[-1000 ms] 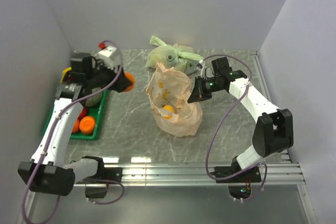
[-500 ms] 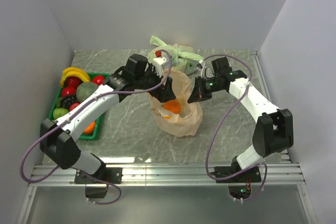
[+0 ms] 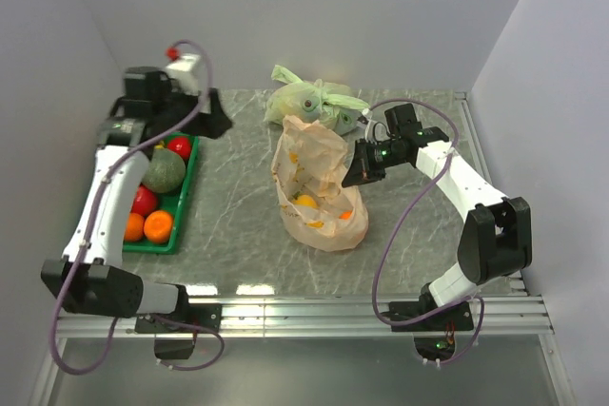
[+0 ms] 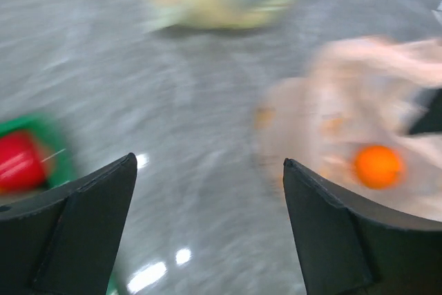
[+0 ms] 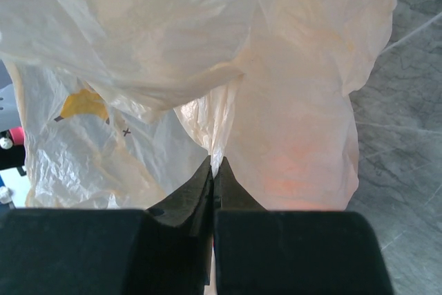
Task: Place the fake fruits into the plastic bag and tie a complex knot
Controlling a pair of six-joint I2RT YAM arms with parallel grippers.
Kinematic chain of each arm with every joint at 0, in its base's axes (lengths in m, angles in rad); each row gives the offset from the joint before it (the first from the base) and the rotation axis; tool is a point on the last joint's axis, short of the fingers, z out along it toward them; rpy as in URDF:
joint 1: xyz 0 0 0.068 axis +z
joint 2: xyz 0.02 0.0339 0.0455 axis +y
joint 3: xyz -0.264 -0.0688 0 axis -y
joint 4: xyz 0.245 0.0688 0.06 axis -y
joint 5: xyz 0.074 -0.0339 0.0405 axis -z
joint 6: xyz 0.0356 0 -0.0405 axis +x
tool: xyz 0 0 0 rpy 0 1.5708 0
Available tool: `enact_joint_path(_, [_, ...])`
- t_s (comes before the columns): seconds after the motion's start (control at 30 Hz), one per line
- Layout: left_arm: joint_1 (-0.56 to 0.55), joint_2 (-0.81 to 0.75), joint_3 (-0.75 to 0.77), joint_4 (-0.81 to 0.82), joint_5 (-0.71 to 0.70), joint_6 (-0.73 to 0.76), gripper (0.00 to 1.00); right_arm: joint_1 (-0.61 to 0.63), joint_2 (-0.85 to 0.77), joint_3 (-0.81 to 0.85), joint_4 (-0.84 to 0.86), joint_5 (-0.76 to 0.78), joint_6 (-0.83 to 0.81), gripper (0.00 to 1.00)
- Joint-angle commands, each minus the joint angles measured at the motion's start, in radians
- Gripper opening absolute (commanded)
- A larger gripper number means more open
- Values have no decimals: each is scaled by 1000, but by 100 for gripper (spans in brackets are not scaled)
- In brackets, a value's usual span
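Now that your orange (image 3: 306, 202) is sitting in the plastic bag (image 3: 324, 154), left gripper (image 3: 219, 125): swinging back toward the tray (image 3: 152, 247), wide, empty
right gripper (image 3: 359, 170): pinching the bag's rim tight
fake fruits (image 3: 157, 225): more waiting in tray

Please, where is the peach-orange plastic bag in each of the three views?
Top external: the plastic bag stands at the centre.
Left wrist: the bag is blurred, at the right.
Right wrist: the bag fills most of the picture, pinched by the right gripper.
Shared landmark: the grey marble table.
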Motion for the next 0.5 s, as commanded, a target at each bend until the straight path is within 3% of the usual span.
enact_joint_path(0.0, [139,-64,34,-174,-36,142,93,-6,11,43,-2,-5,-31,0])
enact_joint_path(0.27, [509,-42,31,-477,-251,387,91,-6,28,55,-19,-9,-61,0])
enact_joint_path(0.47, [736,-80,-142,-570,-339,577,92,-4,37,72,-38,10,-84,0])
